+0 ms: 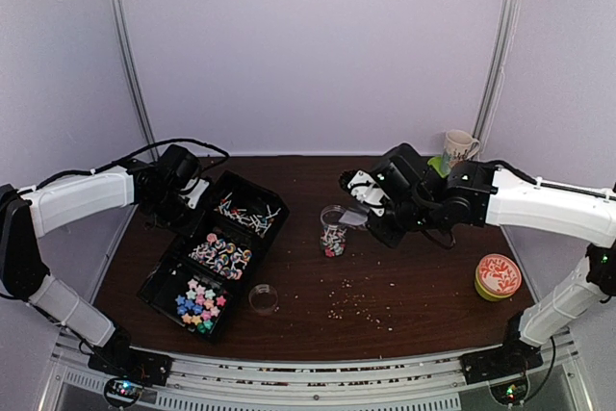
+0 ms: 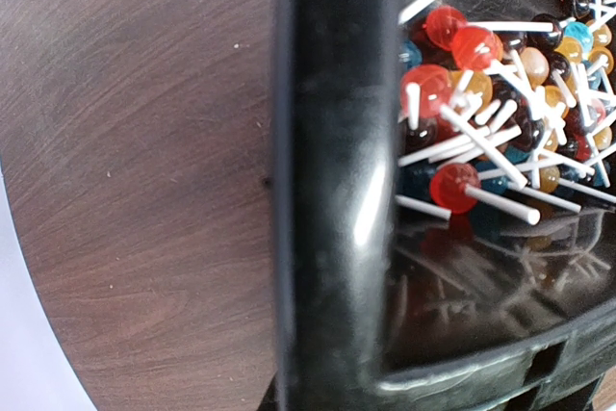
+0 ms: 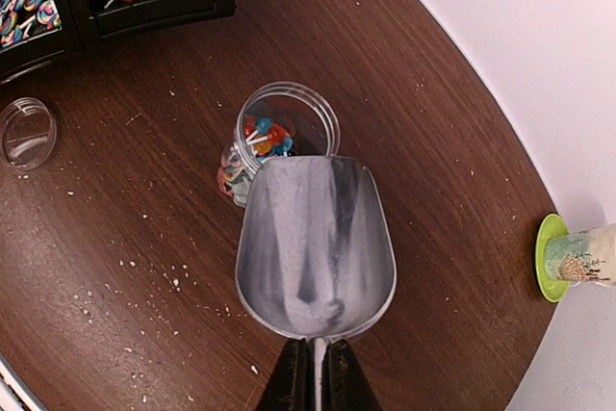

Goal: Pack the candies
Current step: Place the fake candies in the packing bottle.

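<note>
The candies lie sorted in a black three-part tray (image 1: 166,267): lollipops (image 1: 248,211) at the far end, swirled sweets (image 1: 219,257) in the middle, star shapes (image 1: 199,303) nearest. More candies (image 3: 262,139) sit in a clear jar (image 1: 333,233) at the table's middle. My right gripper (image 3: 318,346) is shut on the handle of a metal scoop (image 3: 316,247). The scoop is empty, and its lip overlaps the jar's rim in the right wrist view. My left gripper (image 1: 191,197) is at the middle of the tray's left side, shut on the tray wall (image 2: 337,190), with lollipops (image 2: 452,185) just beyond.
A clear lid (image 1: 263,297) lies right of the tray's near end. Pale crumbs (image 1: 356,300) are scattered in front of the jar. A mug on a green coaster (image 1: 459,149) stands at the back right. A round orange tin (image 1: 498,276) sits near the right edge.
</note>
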Robot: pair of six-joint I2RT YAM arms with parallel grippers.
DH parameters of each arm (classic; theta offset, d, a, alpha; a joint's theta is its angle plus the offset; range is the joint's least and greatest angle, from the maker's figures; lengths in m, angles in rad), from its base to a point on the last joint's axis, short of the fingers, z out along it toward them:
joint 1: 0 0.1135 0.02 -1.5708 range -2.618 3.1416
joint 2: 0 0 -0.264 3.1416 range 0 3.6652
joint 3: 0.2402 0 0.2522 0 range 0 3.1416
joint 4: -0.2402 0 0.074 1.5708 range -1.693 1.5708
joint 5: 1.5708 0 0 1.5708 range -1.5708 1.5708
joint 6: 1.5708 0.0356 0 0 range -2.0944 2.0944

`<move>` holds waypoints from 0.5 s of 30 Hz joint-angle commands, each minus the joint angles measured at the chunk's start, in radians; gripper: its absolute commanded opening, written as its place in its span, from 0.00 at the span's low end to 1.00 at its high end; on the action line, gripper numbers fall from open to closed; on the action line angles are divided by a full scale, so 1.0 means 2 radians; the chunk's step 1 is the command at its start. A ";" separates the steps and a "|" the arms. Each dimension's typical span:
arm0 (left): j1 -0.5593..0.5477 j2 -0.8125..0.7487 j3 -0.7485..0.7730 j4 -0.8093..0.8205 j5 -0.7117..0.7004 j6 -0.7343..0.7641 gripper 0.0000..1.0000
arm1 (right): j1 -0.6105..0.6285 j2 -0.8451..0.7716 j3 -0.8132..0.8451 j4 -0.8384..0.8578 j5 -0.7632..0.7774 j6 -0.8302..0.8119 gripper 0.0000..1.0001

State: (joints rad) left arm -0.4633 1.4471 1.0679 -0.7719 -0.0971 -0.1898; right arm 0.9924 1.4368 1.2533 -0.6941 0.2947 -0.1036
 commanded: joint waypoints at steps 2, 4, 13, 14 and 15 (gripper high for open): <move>0.006 -0.025 0.023 0.032 0.016 -0.011 0.00 | -0.002 0.012 0.048 -0.058 0.006 -0.004 0.00; 0.006 -0.024 0.023 0.032 0.016 -0.011 0.00 | -0.002 0.021 0.071 -0.088 -0.001 -0.005 0.00; 0.005 -0.024 0.024 0.032 0.023 -0.008 0.00 | -0.001 0.055 0.152 -0.138 -0.010 -0.002 0.00; 0.005 -0.024 0.024 0.032 0.024 -0.008 0.00 | 0.000 0.057 0.156 -0.139 -0.011 -0.003 0.00; 0.006 -0.025 0.024 0.032 0.024 -0.007 0.00 | -0.001 0.058 0.156 -0.140 -0.012 -0.005 0.00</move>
State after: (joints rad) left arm -0.4606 1.4471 1.0679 -0.7723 -0.0944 -0.1894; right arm 0.9924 1.5387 1.5249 -0.9279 0.2810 -0.1059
